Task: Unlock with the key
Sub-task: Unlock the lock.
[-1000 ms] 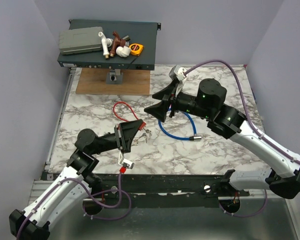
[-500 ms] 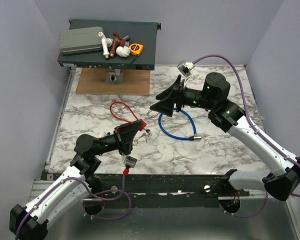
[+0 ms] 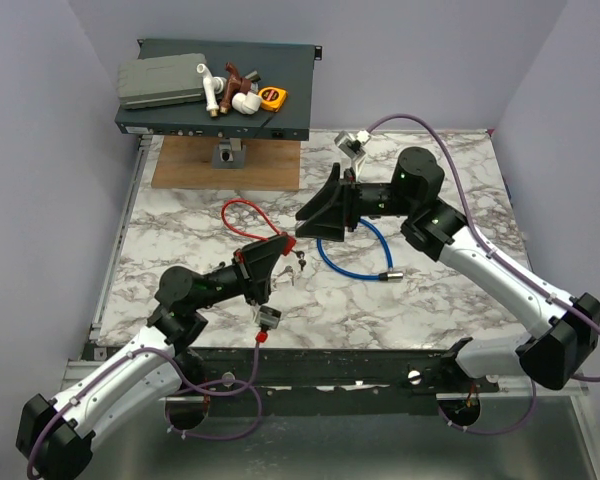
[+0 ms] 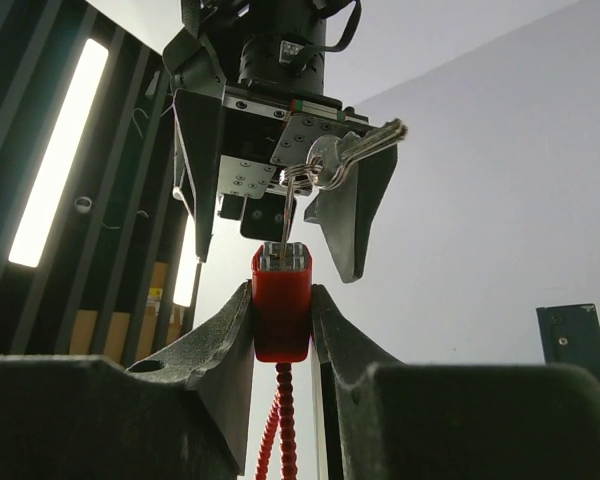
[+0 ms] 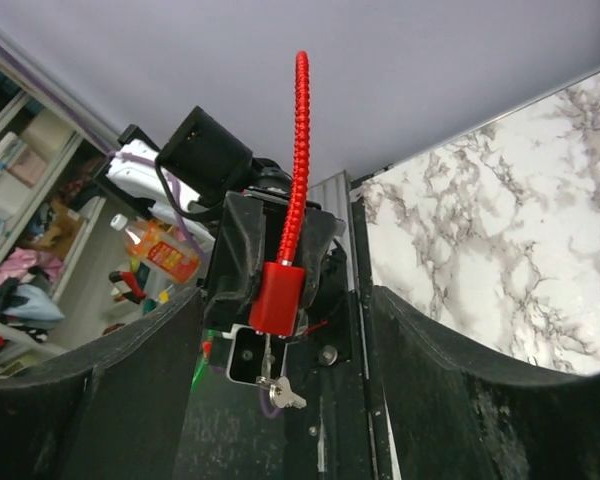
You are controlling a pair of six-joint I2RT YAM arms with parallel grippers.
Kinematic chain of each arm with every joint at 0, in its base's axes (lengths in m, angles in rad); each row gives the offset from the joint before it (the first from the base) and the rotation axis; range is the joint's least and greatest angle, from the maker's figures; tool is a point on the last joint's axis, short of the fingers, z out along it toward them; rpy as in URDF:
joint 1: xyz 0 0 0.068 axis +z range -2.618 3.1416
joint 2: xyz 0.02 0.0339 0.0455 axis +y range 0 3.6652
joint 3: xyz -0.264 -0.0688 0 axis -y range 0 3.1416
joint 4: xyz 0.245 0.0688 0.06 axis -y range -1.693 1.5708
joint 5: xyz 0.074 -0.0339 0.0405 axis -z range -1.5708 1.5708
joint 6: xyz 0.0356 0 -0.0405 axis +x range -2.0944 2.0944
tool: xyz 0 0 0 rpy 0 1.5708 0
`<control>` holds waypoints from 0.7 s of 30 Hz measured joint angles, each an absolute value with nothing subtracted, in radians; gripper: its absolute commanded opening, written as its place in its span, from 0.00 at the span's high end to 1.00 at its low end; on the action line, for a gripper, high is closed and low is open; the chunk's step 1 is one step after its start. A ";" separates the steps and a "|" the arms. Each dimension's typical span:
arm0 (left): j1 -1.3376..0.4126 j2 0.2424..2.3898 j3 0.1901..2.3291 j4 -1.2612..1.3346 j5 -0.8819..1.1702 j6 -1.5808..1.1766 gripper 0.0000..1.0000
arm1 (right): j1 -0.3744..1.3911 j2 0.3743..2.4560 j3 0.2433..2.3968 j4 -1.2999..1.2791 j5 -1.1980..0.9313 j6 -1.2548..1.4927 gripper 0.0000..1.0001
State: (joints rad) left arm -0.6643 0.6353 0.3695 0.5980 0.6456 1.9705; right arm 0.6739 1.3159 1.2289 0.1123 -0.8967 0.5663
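Item: key (image 4: 285,212), small and silver. Its shaft is sunk into the top of a red block (image 4: 281,312) and its head is looped on a ring with further silver keys (image 4: 348,153) that fan out to the upper right in the left wrist view. Location: lifted off the marble surface (image 3: 435,295), left of centre in the overhead view and between the two arms. Holder: left pincer (image 4: 282,310), pinching the red block on both sides, with its fingers (image 4: 228,335) pressed against the block's flanks. Attachment: red cord (image 3: 242,212), ribbed, leaving the block's far end; in the overhead view it loops over the surface above and to the left of the left pincer. Facing party: right pincer (image 5: 285,292), spread wide, with the block and key (image 5: 278,392) lying just beyond the gap and well apart from either finger; overhead, its tips sit just beside the left pincer's tips. Other holdings: blue cable lock (image 3: 352,266), curled on the surface below the right pincer; a wooden board (image 3: 195,165) at the upper left of the surface; a dark rack unit (image 3: 270,62) above it carrying a grey box (image 3: 160,82), white pipe fittings (image 3: 242,102) and a yellow tape measure (image 3: 273,98).
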 measured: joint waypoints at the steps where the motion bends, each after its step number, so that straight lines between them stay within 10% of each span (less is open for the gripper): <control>1: -0.667 0.636 0.369 0.598 0.639 1.971 1.00 | 0.674 1.321 1.229 0.123 -0.908 0.575 0.32; 21: -0.696 0.662 0.374 0.595 0.550 1.972 1.00 | 0.674 1.358 1.206 0.193 -1.005 0.649 0.45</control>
State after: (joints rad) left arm -0.6960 0.6621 0.3740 0.5953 0.5503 1.9720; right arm 0.6739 1.3582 1.2064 0.1932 -1.0046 0.6491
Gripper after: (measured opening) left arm 0.226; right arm 0.582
